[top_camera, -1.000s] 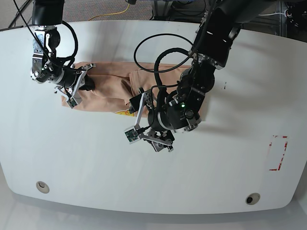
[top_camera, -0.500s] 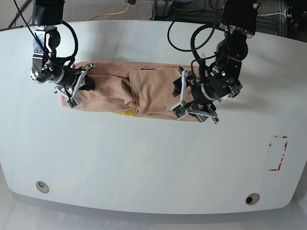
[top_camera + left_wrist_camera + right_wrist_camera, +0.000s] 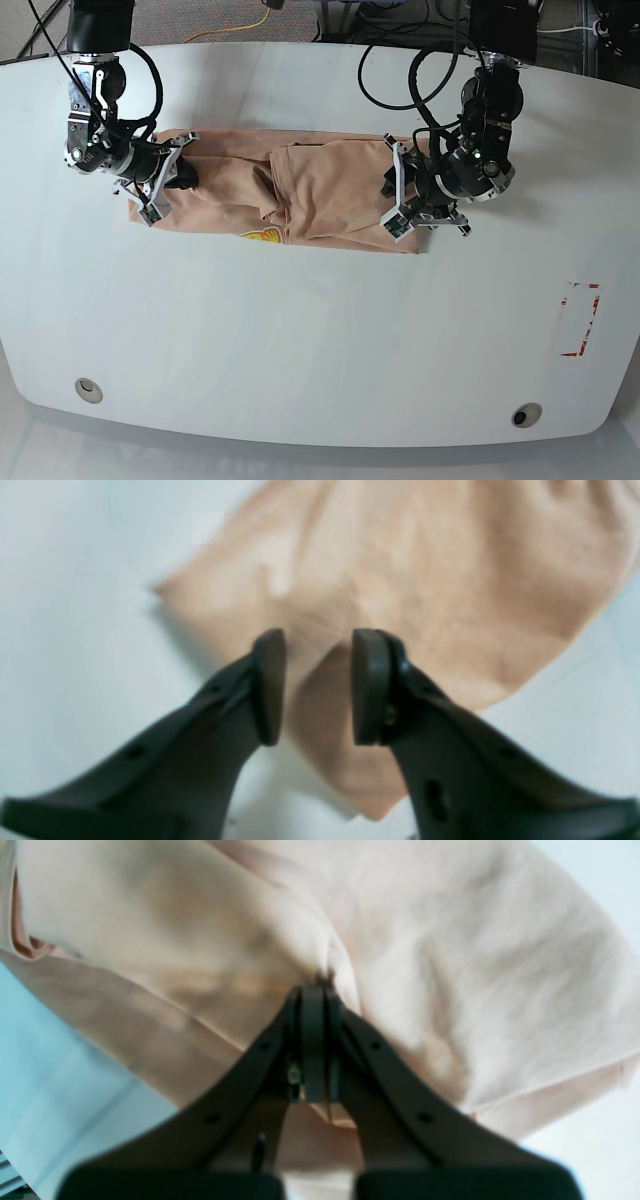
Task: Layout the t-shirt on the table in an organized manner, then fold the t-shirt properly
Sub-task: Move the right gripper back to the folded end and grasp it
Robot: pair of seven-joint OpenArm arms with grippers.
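Observation:
The peach t-shirt (image 3: 300, 190) lies as a long folded band across the back half of the white table (image 3: 300, 340), a bit of yellow print (image 3: 262, 237) peeking out at its front edge. My right gripper (image 3: 183, 177) sits at the band's left end, shut on a pinch of t-shirt cloth (image 3: 400, 940), its fingertips (image 3: 314, 995) pressed together. At the opposite end, my left gripper (image 3: 398, 198) is open. In the left wrist view this gripper (image 3: 312, 685) has t-shirt fabric (image 3: 400, 570) showing between and beyond its fingers, near a corner of the cloth.
A red tape rectangle (image 3: 580, 320) marks the table at the right. Two round grommets (image 3: 88, 389) (image 3: 526, 414) sit near the front edge. Cables (image 3: 400, 70) loop from the left arm over the back of the table.
The left arm swung from the middle of the t-shirt's front edge rightward to the t-shirt's right end and settled lower over it. The right arm kept its hold and stayed still.

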